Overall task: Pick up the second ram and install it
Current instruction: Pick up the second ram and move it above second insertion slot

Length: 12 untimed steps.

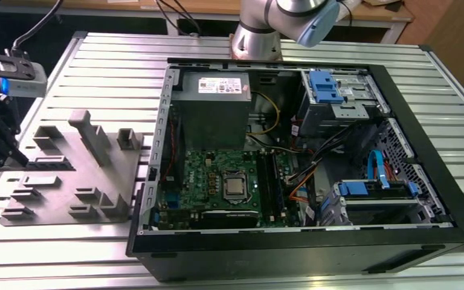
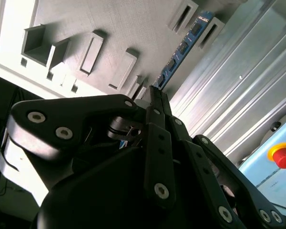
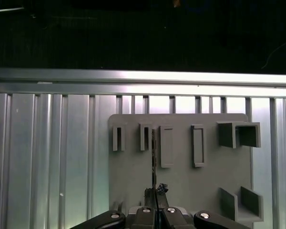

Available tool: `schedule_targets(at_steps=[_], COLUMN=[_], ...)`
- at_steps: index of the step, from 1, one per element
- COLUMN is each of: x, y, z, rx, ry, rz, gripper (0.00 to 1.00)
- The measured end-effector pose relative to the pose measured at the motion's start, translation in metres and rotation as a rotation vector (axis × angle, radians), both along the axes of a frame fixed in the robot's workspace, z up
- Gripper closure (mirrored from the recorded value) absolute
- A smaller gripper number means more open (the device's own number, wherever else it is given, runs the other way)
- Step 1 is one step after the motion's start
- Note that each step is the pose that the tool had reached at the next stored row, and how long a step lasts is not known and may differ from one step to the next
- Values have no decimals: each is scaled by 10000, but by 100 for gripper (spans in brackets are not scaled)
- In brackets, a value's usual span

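The second ram (image 2: 183, 47) is a slim stick with a blue edge and small black chips. It sticks out from my gripper (image 2: 156, 90), whose fingers (image 2: 158, 119) are shut on its near end. In the first wrist view the second ram (image 3: 153, 157) shows edge-on as a thin dark line running from my gripper (image 3: 155, 192) over the grey holder block (image 3: 181, 191). Whether its far end still touches a slot of the block I cannot tell. In the exterior view my gripper (image 1: 10, 156) hangs at the far left, by the holder block's (image 1: 79, 175) left end.
The open black computer case (image 1: 425, 199) lies at the exterior view's right, with the green motherboard (image 1: 215, 172) and its long black slots (image 1: 272, 181) inside. Cables, drive cages and a grey power supply (image 1: 215, 109) crowd the case. A red button (image 2: 282, 155) sits beyond the ribbed metal table (image 1: 95, 60).
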State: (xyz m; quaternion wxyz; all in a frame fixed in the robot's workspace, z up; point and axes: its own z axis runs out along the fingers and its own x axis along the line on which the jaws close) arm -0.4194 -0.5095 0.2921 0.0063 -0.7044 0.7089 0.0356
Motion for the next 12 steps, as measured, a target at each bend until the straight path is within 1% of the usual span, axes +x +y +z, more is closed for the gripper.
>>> schedule_targets(at_steps=[4, 12], x=[0, 0], y=[0, 0], z=[62, 231], rx=[-1, 1], ry=[2, 0], rz=[0, 0], gripper=[92, 92])
